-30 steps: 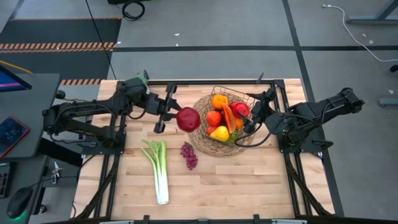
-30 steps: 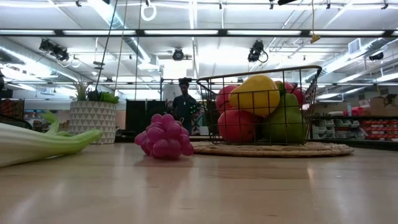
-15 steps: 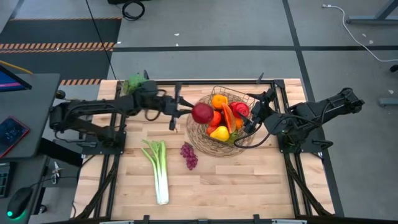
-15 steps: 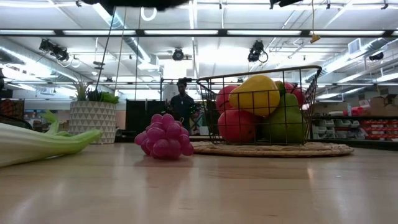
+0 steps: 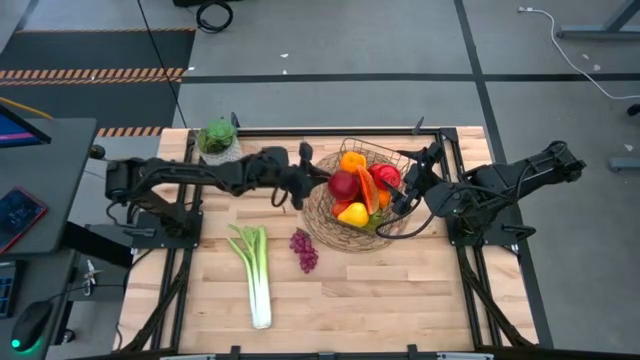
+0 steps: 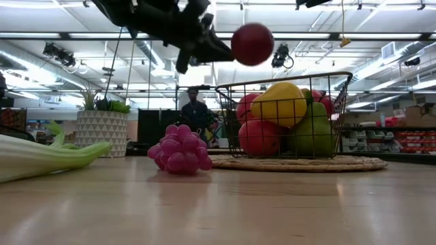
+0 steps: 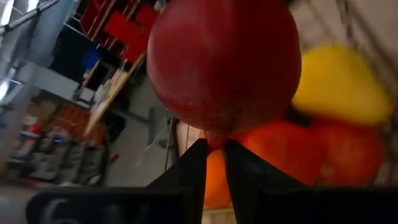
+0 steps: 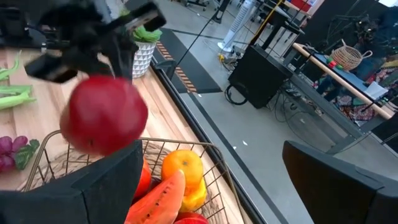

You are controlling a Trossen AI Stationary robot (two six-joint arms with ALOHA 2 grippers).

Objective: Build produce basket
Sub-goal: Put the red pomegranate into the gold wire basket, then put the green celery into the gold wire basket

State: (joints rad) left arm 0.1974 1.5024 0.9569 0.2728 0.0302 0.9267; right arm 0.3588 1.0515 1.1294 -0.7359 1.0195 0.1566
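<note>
The brown wire basket stands on a wide woven mat at the table's middle-right. It holds an orange, a watermelon slice, a yellow pear and red apples. My left gripper is shut on a red apple, held in the air over the basket's left part. My right gripper stands open at the basket's right side; I cannot tell whether it touches the wire. A leek and purple grapes lie on the table. My left gripper pinches a small nub on the red apple's end between its two nearly closed fingertips. The fingers come almost level from the table's left, slanting a little down. The apple sticks out beyond the fingertips, lifted clear above the basket's top wire.
A green plant in a white netted pot stands at the table's far left corner. A person stands in the room behind the table. Bare wood lies along the table's near right part.
My left gripper has carried the red apple toward the table's right edge and downward, from beside the basket to over its left part. Its wrist has rolled on the way, and it has come into the low view. The hold has stayed shut.
</note>
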